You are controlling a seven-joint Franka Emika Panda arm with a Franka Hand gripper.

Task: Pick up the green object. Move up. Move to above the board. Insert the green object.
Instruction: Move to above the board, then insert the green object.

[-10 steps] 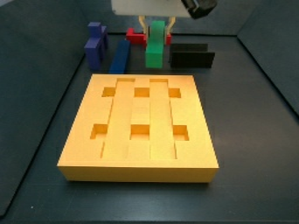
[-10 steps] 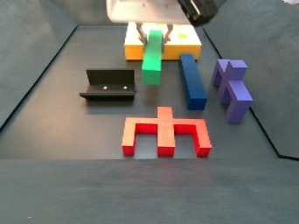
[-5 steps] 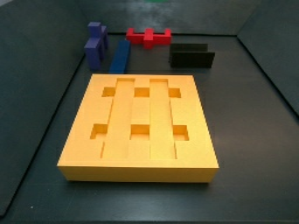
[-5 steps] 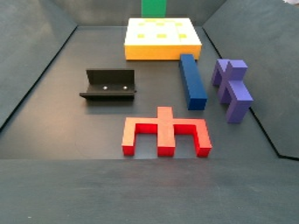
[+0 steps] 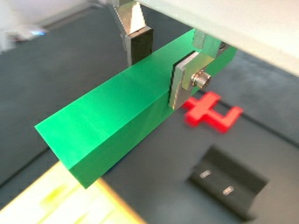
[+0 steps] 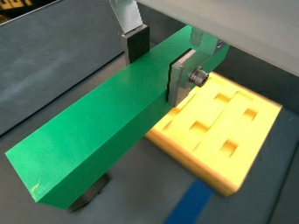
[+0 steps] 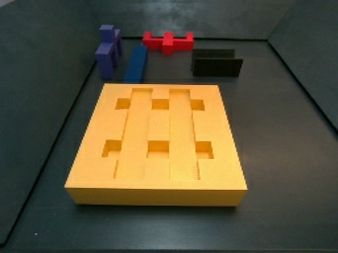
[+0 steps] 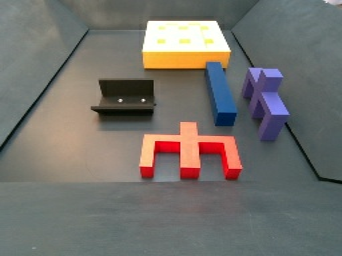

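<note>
My gripper point(image 5: 162, 63) is shut on the green object point(image 5: 111, 114), a long plain green bar, and grips it across its width near its middle; it also shows in a wrist view point(image 6: 160, 59) on the bar point(image 6: 100, 131). One dark pad point(image 5: 138, 45) and one silver finger plate point(image 5: 186, 79) press its two sides. The bar hangs high above the floor. The orange-yellow board point(image 6: 222, 122) lies below it, partly under the bar. In both side views the board point(image 7: 158, 128) point(image 8: 187, 45) shows with its six square holes open, but the gripper and the green bar are out of view.
A blue bar point(image 7: 136, 62) point(image 8: 218, 90), a purple piece point(image 7: 106, 44) point(image 8: 263, 100), a red forked piece point(image 7: 169, 42) point(image 8: 190, 150) point(image 5: 211, 109) and the fixture point(image 7: 218, 62) point(image 8: 124, 97) point(image 5: 229, 179) stand on the dark floor beyond the board's far end. Dark walls surround the floor.
The gripper with the green bar has risen out of both side views. One second ago it hung at their top edge; half a second ago only the bar's tip showed.
</note>
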